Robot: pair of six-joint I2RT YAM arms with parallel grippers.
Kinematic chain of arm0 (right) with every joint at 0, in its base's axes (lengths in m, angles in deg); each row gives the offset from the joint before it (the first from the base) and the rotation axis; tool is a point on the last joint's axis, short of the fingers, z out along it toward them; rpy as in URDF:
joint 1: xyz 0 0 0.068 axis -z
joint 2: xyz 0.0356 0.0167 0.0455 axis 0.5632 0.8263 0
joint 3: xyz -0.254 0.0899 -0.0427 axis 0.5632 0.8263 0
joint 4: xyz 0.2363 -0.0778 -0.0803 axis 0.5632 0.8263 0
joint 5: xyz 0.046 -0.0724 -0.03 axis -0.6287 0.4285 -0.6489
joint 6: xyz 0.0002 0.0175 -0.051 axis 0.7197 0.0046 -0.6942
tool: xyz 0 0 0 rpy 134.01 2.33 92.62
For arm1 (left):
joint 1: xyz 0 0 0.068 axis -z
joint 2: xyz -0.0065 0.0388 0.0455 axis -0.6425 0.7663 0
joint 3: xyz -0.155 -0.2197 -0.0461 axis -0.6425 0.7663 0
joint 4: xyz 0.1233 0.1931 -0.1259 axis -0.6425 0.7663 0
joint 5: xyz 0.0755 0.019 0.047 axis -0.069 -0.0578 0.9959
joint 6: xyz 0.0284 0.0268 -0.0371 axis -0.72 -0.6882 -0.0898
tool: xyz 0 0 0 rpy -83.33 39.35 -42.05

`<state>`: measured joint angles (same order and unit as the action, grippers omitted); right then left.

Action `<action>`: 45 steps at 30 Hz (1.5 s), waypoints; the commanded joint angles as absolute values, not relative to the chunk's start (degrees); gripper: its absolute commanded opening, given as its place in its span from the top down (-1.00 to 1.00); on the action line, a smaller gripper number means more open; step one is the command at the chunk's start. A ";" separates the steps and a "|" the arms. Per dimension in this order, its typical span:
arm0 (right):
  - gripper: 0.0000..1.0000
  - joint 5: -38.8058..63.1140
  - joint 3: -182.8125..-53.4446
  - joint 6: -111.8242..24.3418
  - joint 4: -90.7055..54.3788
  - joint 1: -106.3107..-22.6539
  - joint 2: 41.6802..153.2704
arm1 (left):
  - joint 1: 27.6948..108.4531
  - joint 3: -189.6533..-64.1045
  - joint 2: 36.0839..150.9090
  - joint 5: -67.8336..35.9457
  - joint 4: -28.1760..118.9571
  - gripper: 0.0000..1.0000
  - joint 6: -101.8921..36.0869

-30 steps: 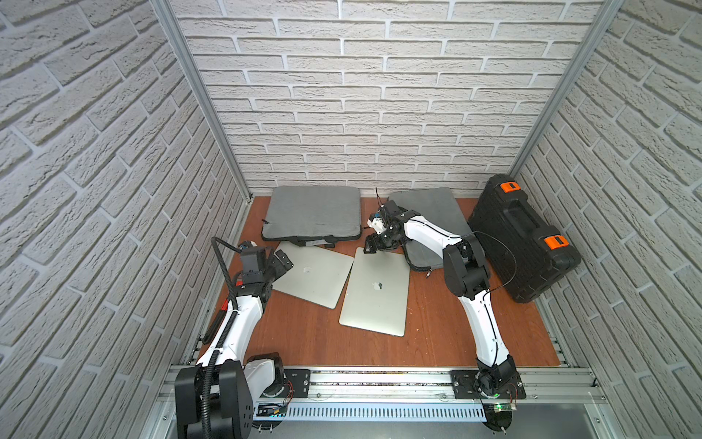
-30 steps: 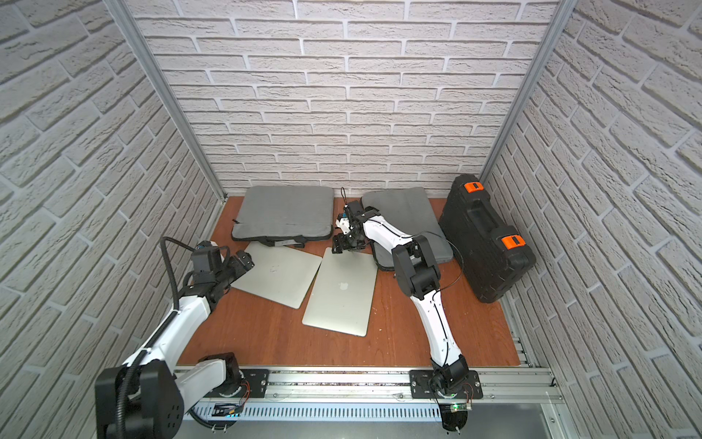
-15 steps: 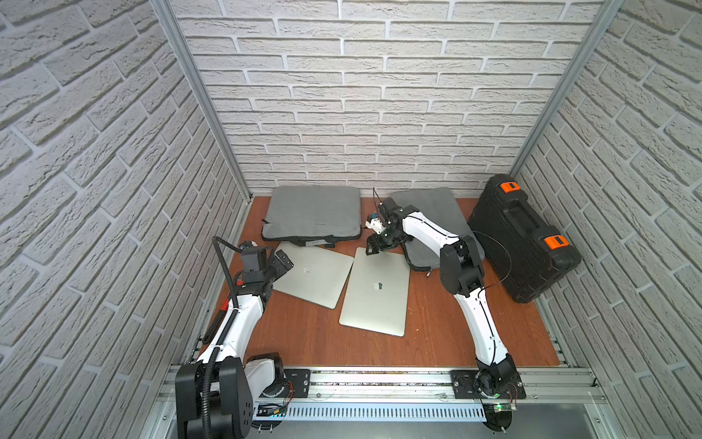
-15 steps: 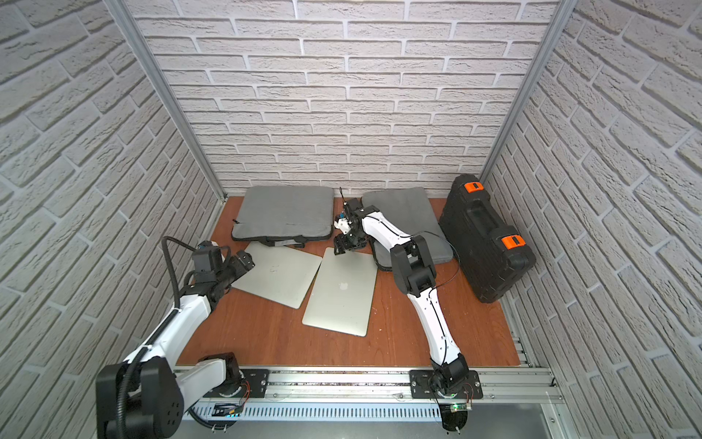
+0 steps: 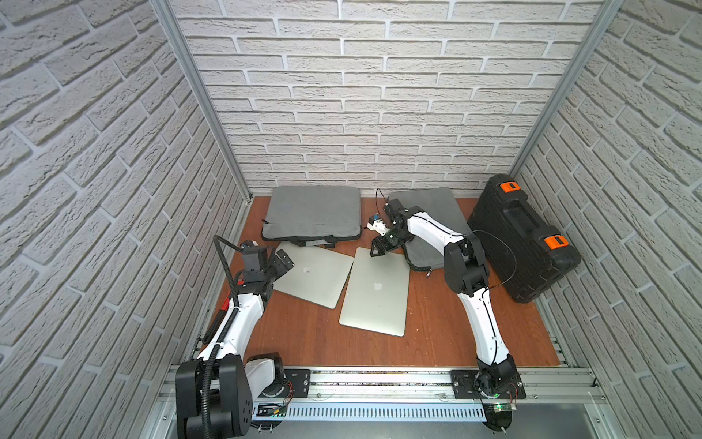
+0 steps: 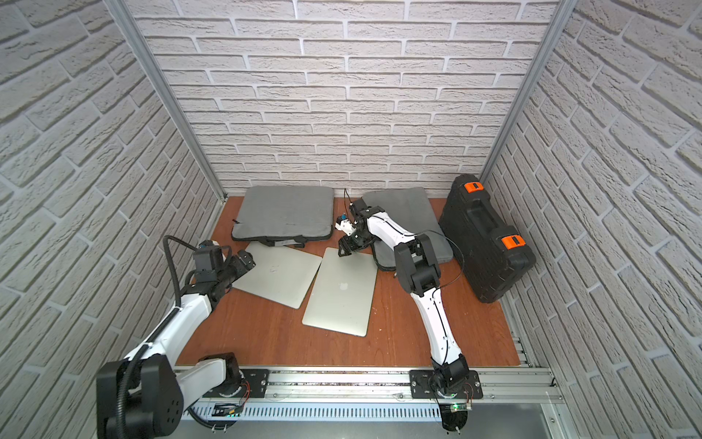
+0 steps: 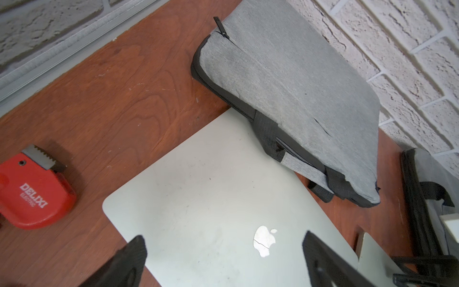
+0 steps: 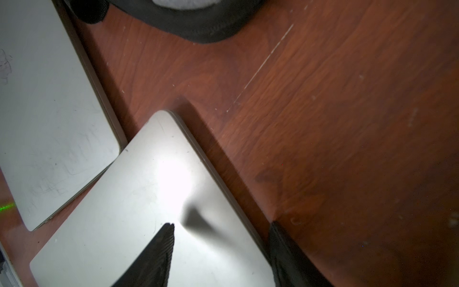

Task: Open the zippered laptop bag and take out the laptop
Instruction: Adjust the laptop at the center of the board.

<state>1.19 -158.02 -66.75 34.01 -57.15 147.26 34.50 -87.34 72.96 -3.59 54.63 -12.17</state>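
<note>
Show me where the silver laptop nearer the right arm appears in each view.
Both top views: the laptop lies mid-table, its far corner under the right gripper.
Left wrist: only one corner shows, beyond the other laptop.
Right wrist: close up, its edge between the fingers.
Shared landmark: the other laptop, beside it in every view.

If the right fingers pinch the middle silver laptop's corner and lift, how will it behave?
Likely stiff: the closed silver metal laptop lies flat, one thin slab. Probably slippery: it shines smooth beneath the right fingers. Held by one corner, it may twist out.
</note>
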 commanded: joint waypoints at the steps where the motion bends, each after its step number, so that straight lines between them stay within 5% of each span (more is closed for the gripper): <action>1: -0.21 -0.95 -154.52 -66.84 45.45 -59.32 146.26 | 34.73 -88.05 73.08 -2.88 52.83 -0.97 -13.23; 45: 0.01 -1.19 -140.93 -61.37 36.90 -62.91 135.16 | 34.87 -88.14 71.97 -1.69 54.00 -0.96 -13.22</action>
<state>-0.69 -142.76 -62.56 35.12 -62.84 136.51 34.54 -87.34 72.90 -2.46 54.85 -13.00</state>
